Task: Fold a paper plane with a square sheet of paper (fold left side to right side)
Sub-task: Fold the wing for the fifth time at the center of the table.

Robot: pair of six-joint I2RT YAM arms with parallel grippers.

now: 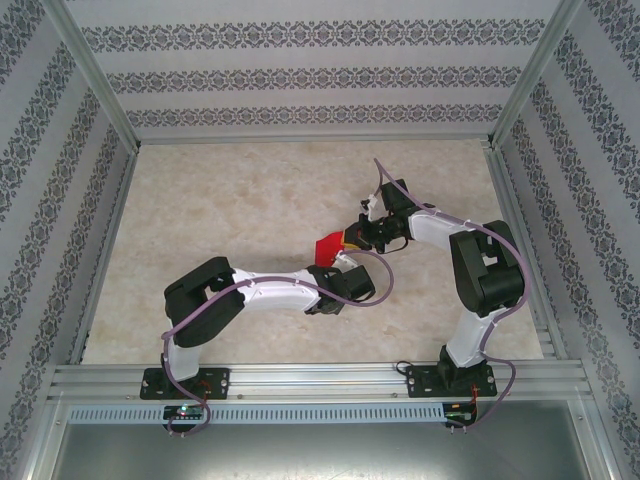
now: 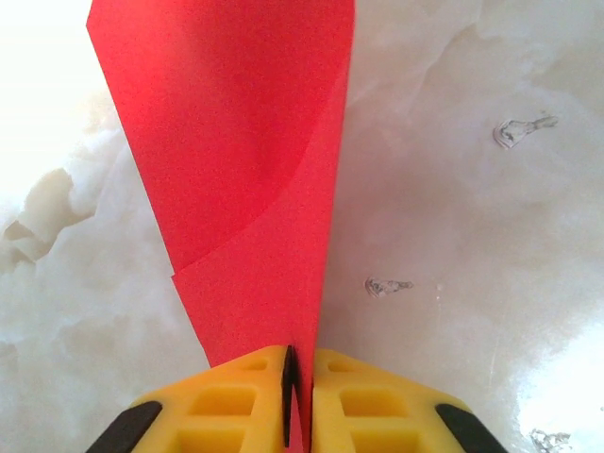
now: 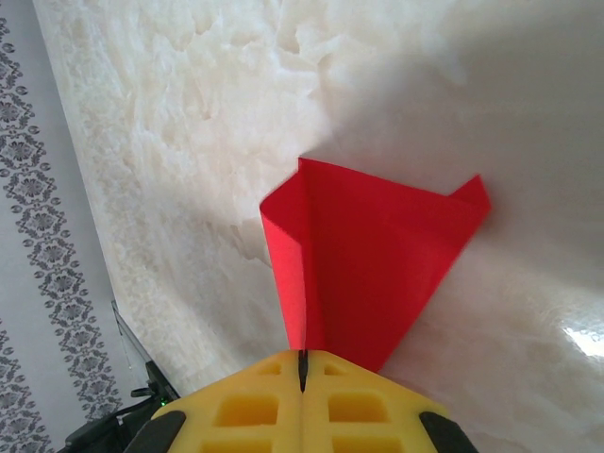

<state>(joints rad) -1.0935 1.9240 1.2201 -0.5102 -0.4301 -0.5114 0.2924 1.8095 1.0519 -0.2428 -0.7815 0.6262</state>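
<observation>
Left tool (image 2: 299, 366): the two yellow fingers (image 2: 236, 401) are slightly open and closing on the red paper (image 2: 245, 142). Its narrow end sits in the thin slit between them.
Paper ahead of the left tool: it comes straight out of the slit and widens away from the tool. One curved layer laps over another, and a straight edge runs forward on the right side of the slit.
Right tool (image 3: 302, 366): the yellow fingers are closed together, pinching a pointed end of the same paper.
Paper ahead of the right tool: it fans out from the slit. A crease runs forward just left of the slit, and a small turned corner sits at the far right.
Tools to each other: in the top view the two tips are near one another with the paper bridging them. The left tool is on the paper's near side and the right tool just beyond it.
Counter (image 2: 453, 189): pale and marbled, it lies below both tools. I cannot tell whether the paper touches it.
Wall (image 3: 28, 236): patterned, off to the right tool's left.
</observation>
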